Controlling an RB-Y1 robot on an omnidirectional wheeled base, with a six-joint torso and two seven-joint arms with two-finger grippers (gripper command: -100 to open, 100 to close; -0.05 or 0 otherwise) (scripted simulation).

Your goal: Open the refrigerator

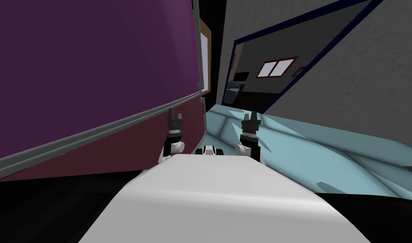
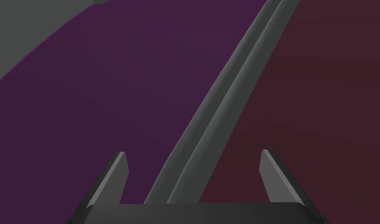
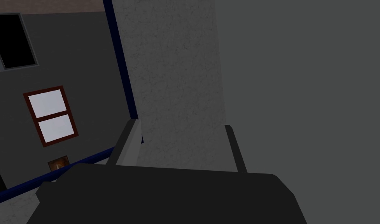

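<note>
grey trim between the purple refrigerator's doors lies just ahead of the left hand [image 2: 193, 154], its length running between the wide-spread fingers [image 2: 115, 175].

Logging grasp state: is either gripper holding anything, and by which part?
Nothing is held. The left gripper is open before the refrigerator's grey door trim, not gripping it; the right gripper is open too.

Refrigerator's purple door panel [image 1: 95, 63]: smooth, matt. Maroon door panel [image 2: 321, 97]: same flat finish. Door trim [image 2: 228, 97]: grey, smooth, faint satin sheen. Wall [image 3: 173, 77]: grey, speckled, rough-looking. Floor [image 1: 327, 147]: pale blue tiles, glossy.
</note>
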